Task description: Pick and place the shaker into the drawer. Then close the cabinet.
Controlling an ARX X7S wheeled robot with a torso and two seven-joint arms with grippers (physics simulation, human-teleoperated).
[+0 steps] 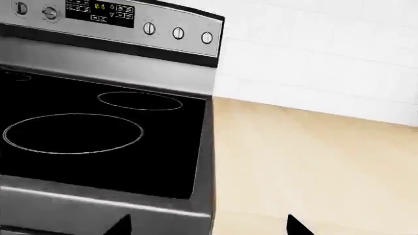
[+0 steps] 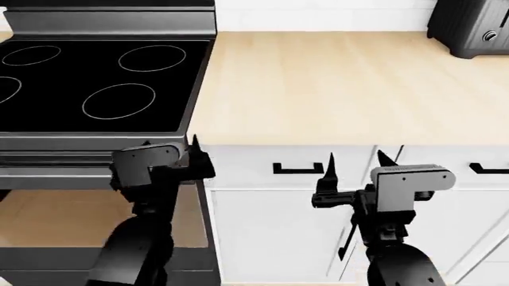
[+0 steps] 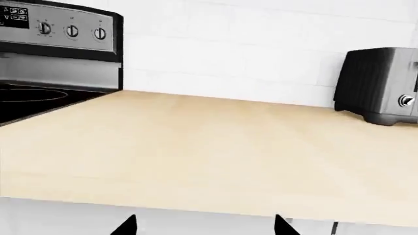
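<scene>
Here both pincers hang spread and empty: the left pincer [image 2: 193,156] and the right pincer [image 2: 356,159]. Beyond them lies the smooth pale wooden countertop [image 2: 334,89]; a glossy black stove [image 2: 87,83] sits ahead of the left one.

The glossy black glass stovetop [image 2: 104,83] sits in brushed steel trim. The pale wood-grain countertop [image 2: 334,89] looks smooth and matt. The dark grey toaster [image 3: 382,85] shows a dull sheen.

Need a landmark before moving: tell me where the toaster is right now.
In the head view the toaster sits at the far right back corner of the wooden countertop, against the white wall, well across from the stove on the left.
</scene>
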